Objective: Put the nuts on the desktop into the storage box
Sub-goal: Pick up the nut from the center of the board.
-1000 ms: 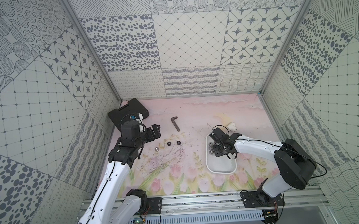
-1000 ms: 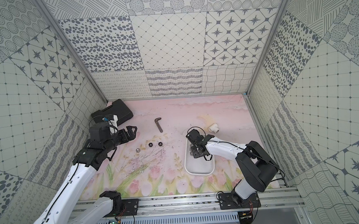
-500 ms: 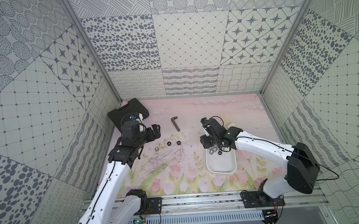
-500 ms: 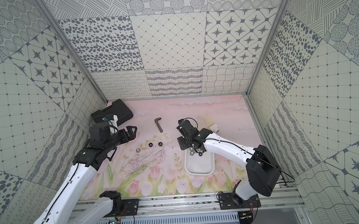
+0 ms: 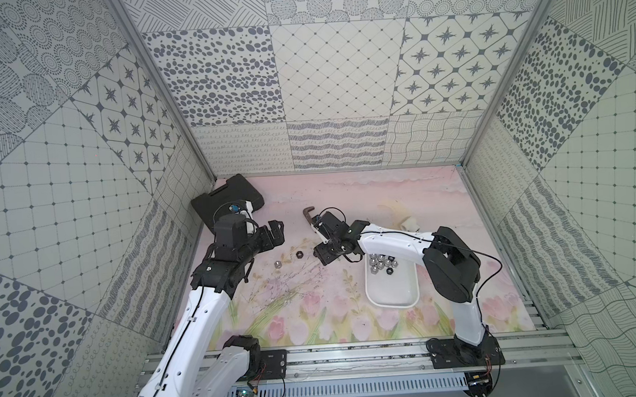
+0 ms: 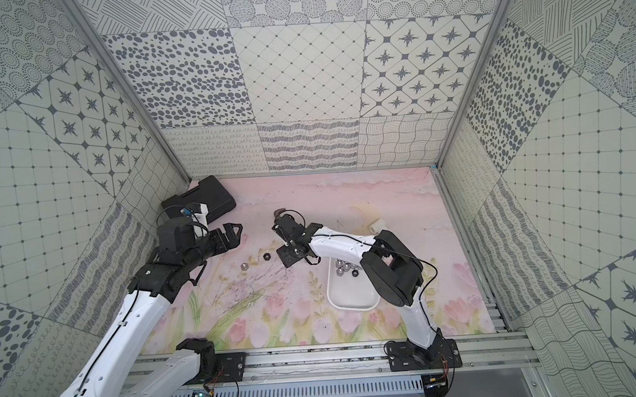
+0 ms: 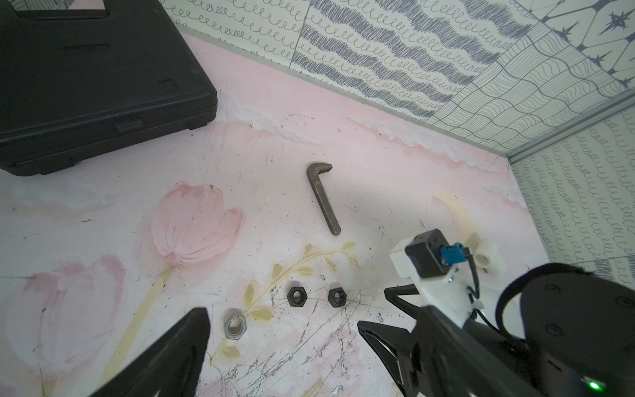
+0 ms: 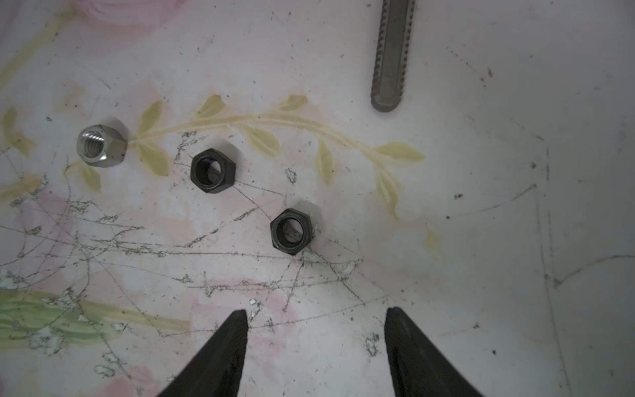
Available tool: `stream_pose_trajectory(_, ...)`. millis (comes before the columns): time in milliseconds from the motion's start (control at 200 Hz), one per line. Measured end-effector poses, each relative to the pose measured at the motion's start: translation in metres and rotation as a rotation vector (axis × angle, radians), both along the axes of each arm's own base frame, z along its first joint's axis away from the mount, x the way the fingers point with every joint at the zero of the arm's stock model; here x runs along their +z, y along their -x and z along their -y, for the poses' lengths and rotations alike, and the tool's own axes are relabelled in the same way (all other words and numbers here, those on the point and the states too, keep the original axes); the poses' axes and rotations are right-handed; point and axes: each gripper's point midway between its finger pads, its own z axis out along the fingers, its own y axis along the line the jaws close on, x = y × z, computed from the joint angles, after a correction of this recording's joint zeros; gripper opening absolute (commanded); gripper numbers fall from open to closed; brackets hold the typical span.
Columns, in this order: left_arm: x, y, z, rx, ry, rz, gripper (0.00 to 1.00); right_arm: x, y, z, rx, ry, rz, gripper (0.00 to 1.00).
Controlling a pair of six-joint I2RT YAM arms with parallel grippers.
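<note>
**Three nuts on the desk, right pincer spread over them**

The right pincer (image 8: 315, 311) is spread and holds nothing; between its two black tips only the scratched desk (image 5: 347, 201) shows. A black nut (image 8: 291, 231) lies just ahead of the tips and does not touch them. A second black nut (image 8: 213, 171) lies a little farther on, and past it a silver nut (image 8: 101, 146). The three make a loose row, and none touches another. In both top views only the silver nut and one black nut are seen beside this pincer; its body hides the third.

The box (image 5: 392, 289) stands on the desk at the right arm's side, and the white forearm crosses above its far end. At that far end a group of nuts (image 5: 383, 265), some silver and some black, lie close together.

The left pincer (image 5: 276, 233) is also spread and holds nothing. It hangs above the desk just beside the black case (image 7: 86, 86), on the silver nut's side of the row.

A toothed bar (image 7: 323, 199) with a hooked end lies flat beyond the black nuts, apart from them. A white elbow (image 7: 489, 257) lies behind the right arm.
</note>
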Motion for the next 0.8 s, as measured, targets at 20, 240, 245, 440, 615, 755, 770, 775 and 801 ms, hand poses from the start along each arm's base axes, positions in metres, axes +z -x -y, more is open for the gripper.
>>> stream_pose_trajectory(20, 0.0, 0.0, 0.0, 0.0, 0.0, 0.0, 0.99, -0.001, -0.001, -0.001, 0.003, 0.002, -0.003, 0.68)
stream_pose_trajectory(240, 0.0, 0.0, 0.0, 0.0, 0.001, 0.0, 0.99, -0.005, -0.01, -0.016, 0.019, 0.0, 0.001, 0.69)
stream_pose_trajectory(245, 0.0, 0.0, 0.0, 0.0, 0.001, 0.0, 0.99, -0.005, -0.01, -0.016, 0.019, 0.0, 0.001, 0.69)
stream_pose_trajectory(440, 0.0, 0.0, 0.0, 0.0, 0.0, 0.0, 0.99, -0.014, -0.014, -0.024, 0.037, 0.012, -0.012, 0.67)
stream_pose_trajectory(615, 0.001, 0.0, 0.0, 0.0, 0.0, 0.002, 0.99, -0.025, -0.013, -0.024, 0.041, 0.036, -0.033, 0.64)
stream_pose_trajectory(755, 0.001, 0.0, 0.0, 0.0, 0.001, 0.003, 0.99, -0.027, -0.011, -0.022, 0.041, 0.046, -0.04, 0.64)
stream_pose_trajectory(770, 0.001, 0.0, 0.0, 0.0, 0.001, 0.003, 0.99, -0.027, -0.011, -0.022, 0.041, 0.046, -0.04, 0.63)
stream_pose_trajectory(775, 0.001, 0.0, 0.0, 0.0, 0.001, 0.004, 0.99, -0.027, -0.011, -0.022, 0.042, 0.046, -0.04, 0.63)
stream_pose_trajectory(801, 0.001, 0.001, 0.0, 0.0, 0.001, 0.004, 0.99, -0.027, -0.011, -0.023, 0.043, 0.047, -0.04, 0.63)
